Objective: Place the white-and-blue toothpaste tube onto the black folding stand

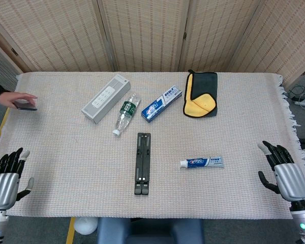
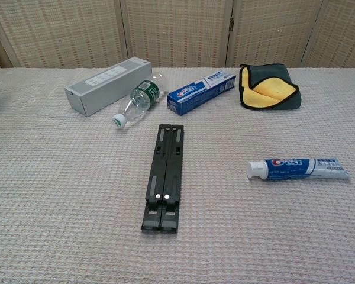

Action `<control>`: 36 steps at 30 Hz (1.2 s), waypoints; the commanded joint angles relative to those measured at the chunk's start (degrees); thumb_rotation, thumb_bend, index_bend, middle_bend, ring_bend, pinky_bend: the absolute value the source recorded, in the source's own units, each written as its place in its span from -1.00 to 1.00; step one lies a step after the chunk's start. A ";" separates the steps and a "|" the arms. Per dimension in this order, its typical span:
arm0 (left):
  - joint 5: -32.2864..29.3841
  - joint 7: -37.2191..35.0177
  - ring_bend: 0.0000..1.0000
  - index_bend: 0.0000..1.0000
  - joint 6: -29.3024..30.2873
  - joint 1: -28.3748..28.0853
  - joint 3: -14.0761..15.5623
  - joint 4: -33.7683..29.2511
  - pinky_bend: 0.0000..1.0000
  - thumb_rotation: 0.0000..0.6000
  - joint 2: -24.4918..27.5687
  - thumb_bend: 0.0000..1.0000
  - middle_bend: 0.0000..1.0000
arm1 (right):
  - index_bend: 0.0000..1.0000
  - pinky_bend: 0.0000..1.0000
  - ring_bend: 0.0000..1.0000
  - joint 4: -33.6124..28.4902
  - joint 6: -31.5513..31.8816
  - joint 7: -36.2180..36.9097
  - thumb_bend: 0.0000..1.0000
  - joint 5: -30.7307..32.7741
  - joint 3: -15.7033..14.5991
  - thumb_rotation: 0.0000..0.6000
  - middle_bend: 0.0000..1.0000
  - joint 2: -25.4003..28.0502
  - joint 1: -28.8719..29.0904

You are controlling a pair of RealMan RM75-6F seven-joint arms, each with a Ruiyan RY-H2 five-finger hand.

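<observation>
- On the bench, on a pale waffle-weave cloth, one white-and-blue toothpaste tube lies flat on its side, white cap toward the stand, well apart from it.
- One black folding stand, long, flat and folded shut, lies near the middle, lengthwise toward the robot.
- Beyond it: one grey oblong box, one clear plastic bottle with a green label lying on its side, one blue toothpaste box, one folded cloth, yellow inside, dark outside.
- Left robot hand, metal with black fingers, holds nothing, fingers apart.
- Right robot hand likewise, fingers spread, holding nothing.
</observation>
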 commanded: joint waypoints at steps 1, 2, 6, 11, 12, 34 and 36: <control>-0.05 0.17 -1.00 -1.00 -0.18 -0.05 0.07 0.08 -1.00 1.00 -0.03 -0.02 -1.00 | -1.00 -0.85 -0.77 -0.24 -0.22 -0.33 -0.02 0.14 0.15 1.00 -0.85 0.11 0.19; 0.04 0.11 -1.00 -1.00 -0.11 -0.03 0.09 0.12 -1.00 1.00 -0.07 -0.02 -1.00 | -1.00 -0.85 -0.77 -0.38 -0.34 -0.52 -0.02 0.25 0.21 1.00 -0.85 0.14 0.25; 0.27 -0.22 -1.00 -1.00 0.24 0.11 0.13 0.37 -1.00 1.00 -0.17 -0.02 -1.00 | -1.00 -0.85 -0.77 -0.97 -1.00 -1.17 -0.02 0.50 0.12 1.00 -0.85 0.38 0.45; 0.46 -0.65 -1.00 -1.00 0.34 0.20 0.25 0.48 -1.00 1.00 -0.20 -0.02 -1.00 | -1.00 -0.84 -0.75 -2.17 -2.32 -2.91 -0.02 1.10 0.32 1.00 -0.83 0.50 1.12; 0.57 -0.67 -1.00 -1.00 0.31 0.19 0.31 0.49 -1.00 1.00 -0.21 -0.02 -1.00 | -0.99 -0.84 -0.74 -2.45 -2.90 -3.66 -0.02 1.25 0.48 1.00 -0.81 0.23 1.55; 0.06 -2.60 -1.00 -0.96 -0.35 1.23 1.46 0.36 -1.00 1.00 0.85 -0.02 -1.00 | -0.63 -0.48 -0.47 3.00 -26.67 -14.61 -0.52 10.52 3.02 1.00 -0.52 -13.54 16.77; 0.00 -2.73 -1.00 -0.93 -0.43 1.26 1.49 0.30 -1.00 1.00 0.93 -0.02 -1.00 | -0.56 -0.43 -0.42 4.72 -27.87 -15.98 -0.52 11.59 3.04 1.00 -0.47 -15.22 17.67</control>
